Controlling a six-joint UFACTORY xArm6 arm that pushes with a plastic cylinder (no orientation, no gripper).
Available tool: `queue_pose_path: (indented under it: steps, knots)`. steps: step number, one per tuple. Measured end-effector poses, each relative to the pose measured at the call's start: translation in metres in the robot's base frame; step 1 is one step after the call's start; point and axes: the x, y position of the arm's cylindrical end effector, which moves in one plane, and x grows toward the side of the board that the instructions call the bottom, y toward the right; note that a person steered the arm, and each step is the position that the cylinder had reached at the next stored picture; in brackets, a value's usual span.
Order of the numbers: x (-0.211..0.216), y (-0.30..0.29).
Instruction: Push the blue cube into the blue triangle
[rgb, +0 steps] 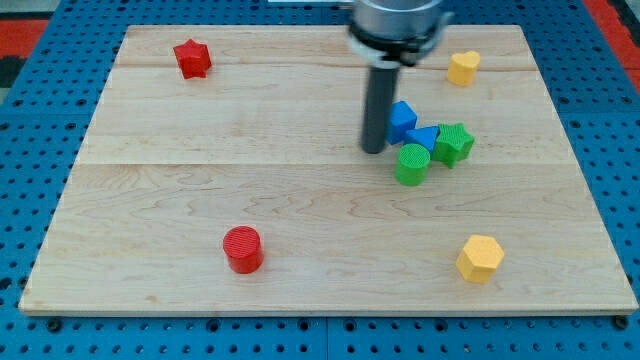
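Note:
The blue cube (402, 119) sits right of the board's centre, toward the view's top. The blue triangle (424, 137) lies just to its lower right, touching it. My tip (374, 150) rests on the board just left of the blue cube, close to its lower left side. The rod rises from there and hides part of the cube's left edge.
A green cylinder (411, 164) and a green star-like block (454, 144) crowd the blue triangle. A red star (191, 58) is at top left, a red cylinder (242, 249) at bottom left, a yellow block (463, 67) at top right, a yellow hexagon (480, 258) at bottom right.

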Motion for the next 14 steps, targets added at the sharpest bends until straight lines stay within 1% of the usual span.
queue_pose_path:
  steps: [1,2,3,4,5,6,8,9,10,11,12,13,14]
  knots:
    - [-0.034,-0.026]
    - [-0.065,0.02]
    - [-0.054,0.079]
    - [-0.034,0.117]
    - [-0.067,0.118]
    - [-0.075,0.15]
    - [-0.072,0.228]
    - [-0.072,0.235]
    - [-0.088,0.259]
    - [-0.119,0.272]
    - [-0.145,0.268]
    - [-0.15,0.225]
    - [-0.148,0.202]
